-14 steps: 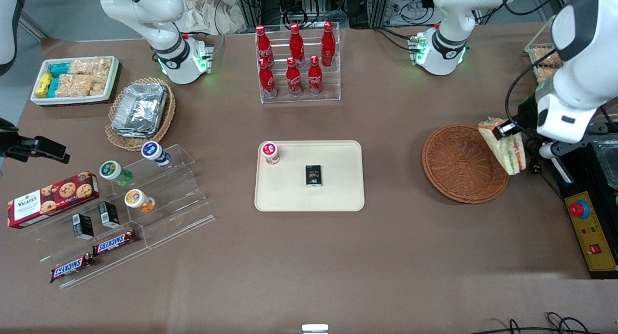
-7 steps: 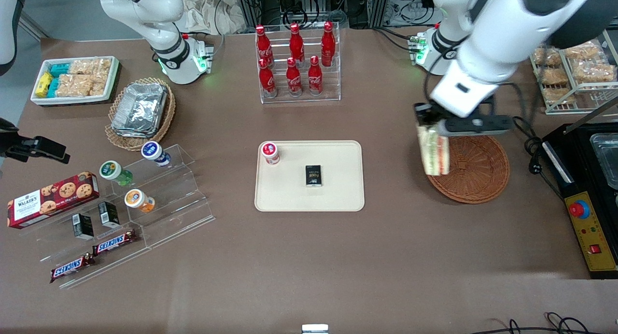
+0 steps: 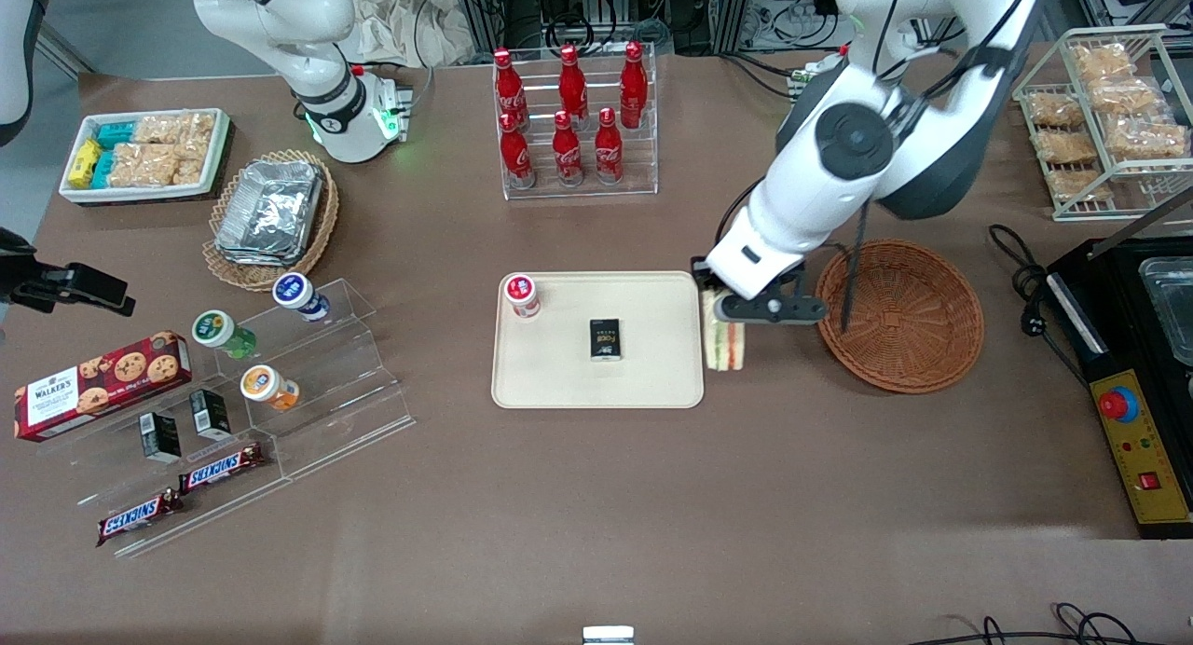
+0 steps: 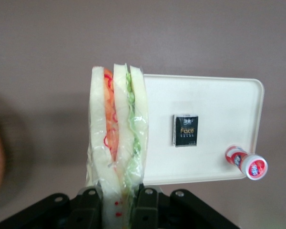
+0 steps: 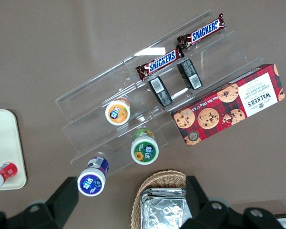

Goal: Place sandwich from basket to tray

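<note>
Front view: gripper (image 3: 725,311) up off the counter (image 3: 596,496), btwn tray (image 3: 652,384) and wicker basket (image 3: 899,315), right at tray's edge nearest basket. Fingers clamped on sandwich (image 3: 726,344), hanging w/ filling edge twd camera, clear of basket. On tray: small black box (image 3: 606,338) near middle, red-capped bottle (image 3: 522,295) standing at a corner.

Left wrist view: fingers (image 4: 91,206) pinching sandwich (image 4: 118,138) at bread end; green, orange, red layers visible. Tray (image 4: 214,157) below, partly under sandwich. Black box (image 4: 186,130) and bottle (image 4: 247,163) on tray.
</note>
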`<state>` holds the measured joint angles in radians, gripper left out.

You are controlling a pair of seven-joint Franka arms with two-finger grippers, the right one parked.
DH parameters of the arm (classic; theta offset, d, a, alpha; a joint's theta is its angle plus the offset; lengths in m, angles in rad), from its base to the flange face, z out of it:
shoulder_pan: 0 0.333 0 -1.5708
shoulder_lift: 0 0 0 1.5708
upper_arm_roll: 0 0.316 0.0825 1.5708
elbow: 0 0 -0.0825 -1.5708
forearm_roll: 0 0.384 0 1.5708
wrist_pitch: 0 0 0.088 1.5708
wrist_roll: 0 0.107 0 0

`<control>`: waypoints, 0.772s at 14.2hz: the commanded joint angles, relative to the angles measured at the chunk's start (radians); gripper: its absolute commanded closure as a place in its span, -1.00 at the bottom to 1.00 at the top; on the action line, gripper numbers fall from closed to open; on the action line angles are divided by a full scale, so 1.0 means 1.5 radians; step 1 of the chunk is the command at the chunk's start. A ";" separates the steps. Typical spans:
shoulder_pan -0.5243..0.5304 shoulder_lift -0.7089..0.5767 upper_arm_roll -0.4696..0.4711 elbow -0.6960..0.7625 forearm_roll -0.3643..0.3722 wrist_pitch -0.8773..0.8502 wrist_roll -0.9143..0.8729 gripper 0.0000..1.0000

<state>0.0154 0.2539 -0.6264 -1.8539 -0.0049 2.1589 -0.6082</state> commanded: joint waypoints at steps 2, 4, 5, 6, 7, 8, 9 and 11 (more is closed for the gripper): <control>-0.006 0.047 -0.021 -0.091 0.065 0.140 -0.046 1.00; -0.047 0.113 -0.009 -0.084 0.145 0.172 -0.099 1.00; -0.047 0.147 -0.008 -0.083 0.208 0.190 -0.126 1.00; -0.046 0.174 -0.008 -0.084 0.266 0.211 -0.157 1.00; -0.048 0.197 -0.009 -0.083 0.310 0.223 -0.187 1.00; -0.047 0.215 -0.008 -0.081 0.344 0.234 -0.201 1.00; -0.045 0.229 -0.008 -0.080 0.365 0.235 -0.206 1.00; -0.046 0.237 -0.008 -0.078 0.369 0.235 -0.220 1.00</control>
<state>-0.0489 0.5898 -0.6409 -1.9819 0.5080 2.4992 -0.8887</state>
